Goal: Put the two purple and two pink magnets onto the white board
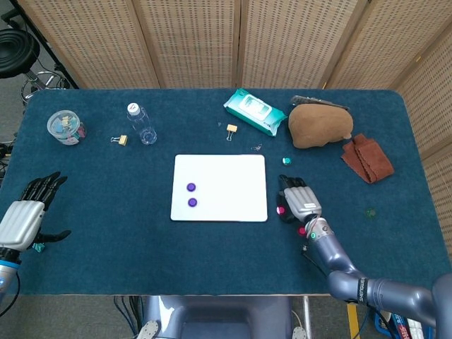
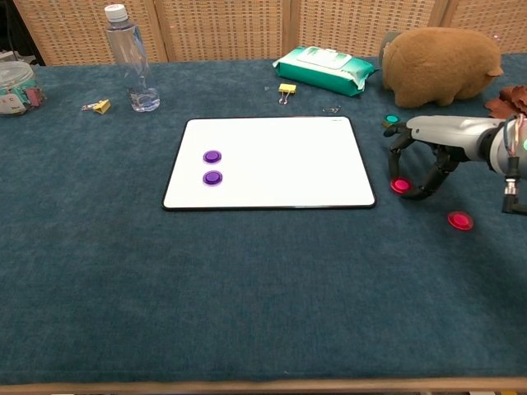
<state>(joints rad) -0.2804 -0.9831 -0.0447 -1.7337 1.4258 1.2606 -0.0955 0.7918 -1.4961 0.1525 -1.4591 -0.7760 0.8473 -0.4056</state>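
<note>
The white board (image 1: 229, 185) (image 2: 284, 164) lies mid-table with two purple magnets (image 1: 191, 187) (image 1: 191, 203) (image 2: 212, 156) (image 2: 213, 177) on its left part. Just off its right edge, my right hand (image 1: 298, 200) (image 2: 435, 145) arches over a pink magnet (image 1: 281, 210) (image 2: 400, 185) and pinches it between fingertips and thumb, low over the cloth. A second pink magnet (image 2: 459, 220) lies on the cloth a little nearer the front edge, beside my right wrist. My left hand (image 1: 25, 212) hovers at the table's left edge, fingers spread, holding nothing.
A teal magnet (image 1: 286, 161) (image 2: 391, 120) sits just behind the right hand. Further back are a brown plush (image 1: 319, 126) (image 2: 440, 66), a wipes pack (image 1: 254, 111) (image 2: 325, 70), a yellow clip (image 1: 232, 129), a water bottle (image 1: 141, 123) and a jar (image 1: 65, 127). A brown cloth (image 1: 367, 159) lies right.
</note>
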